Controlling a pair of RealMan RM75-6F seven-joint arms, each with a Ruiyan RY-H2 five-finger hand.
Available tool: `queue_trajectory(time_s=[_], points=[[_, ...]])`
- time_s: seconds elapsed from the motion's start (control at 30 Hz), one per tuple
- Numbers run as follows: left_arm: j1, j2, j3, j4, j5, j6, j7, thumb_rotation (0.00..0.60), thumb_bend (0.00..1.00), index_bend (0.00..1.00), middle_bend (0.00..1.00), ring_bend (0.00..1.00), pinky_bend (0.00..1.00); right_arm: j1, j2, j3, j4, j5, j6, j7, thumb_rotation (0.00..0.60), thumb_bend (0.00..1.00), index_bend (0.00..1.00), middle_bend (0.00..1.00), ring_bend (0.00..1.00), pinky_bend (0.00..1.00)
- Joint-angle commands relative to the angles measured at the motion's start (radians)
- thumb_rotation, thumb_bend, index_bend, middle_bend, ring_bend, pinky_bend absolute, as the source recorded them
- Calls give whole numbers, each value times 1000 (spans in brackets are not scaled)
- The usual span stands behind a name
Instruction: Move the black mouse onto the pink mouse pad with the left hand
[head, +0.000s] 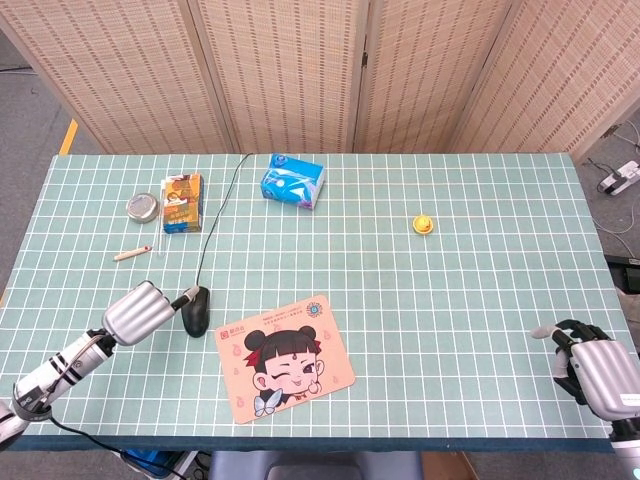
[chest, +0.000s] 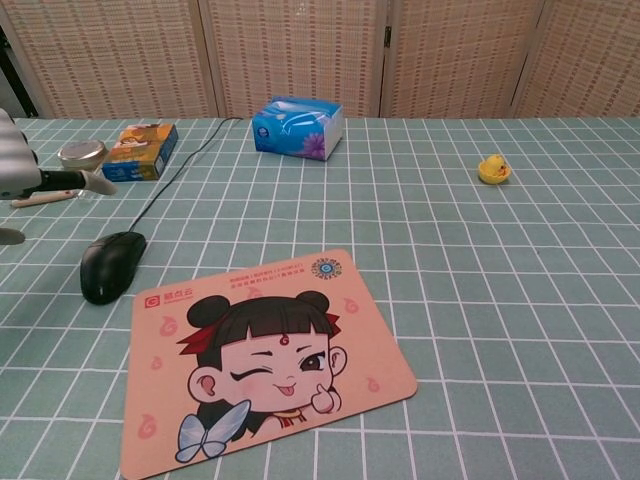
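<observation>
A green gridded table (head: 420, 300) holds a pink mouse pad (head: 288, 357) near its front edge. The black mouse (head: 195, 310) sits just left of the pad, off it. The left hand (head: 135, 311) hovers beside the mouse, empty, fingers apart. The right hand (head: 598, 368) rests curled, holding nothing.

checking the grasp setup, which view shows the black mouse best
The chest view: the black mouse sits close and unobstructed beside the pink mouse pad. In the head view the mouse is small, with the left hand right beside it.

Open table between black mouse (head: 195, 310) and pink mouse pad (head: 285, 357) — (adjacent).
</observation>
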Motion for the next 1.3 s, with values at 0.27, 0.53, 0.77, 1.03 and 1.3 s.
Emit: queue_trajectory(time_s=[0.27,0.53,0.77,1.03,1.3], points=[[0,-12,3,100,100,-45,-16,600,76,217,1000,891,937,1,6,-8,-11,-15,-3,3,600,343,351,363,283,337],[-16,-36,3,147,160,-86,-42,600,73,190,1000,891,937,1,11,-9,-12,-14,-3,11,600,343,352,363,283,337],[-30,-51,-10,151,184,-118,-49,600,63,153,1000,892,937,1,11,-7,-11,-9,-2,15,600,343,351,363,283,337],[-49,-51,-19,107,210,-155,-35,600,59,151,1000,901,937,4,11,-5,-8,-1,-9,18,600,343,351,363,283,337],[-69,-57,-44,56,207,-222,23,600,59,159,1000,901,937,2,14,-5,-7,-1,-4,24,600,343,351,363,283,337]])
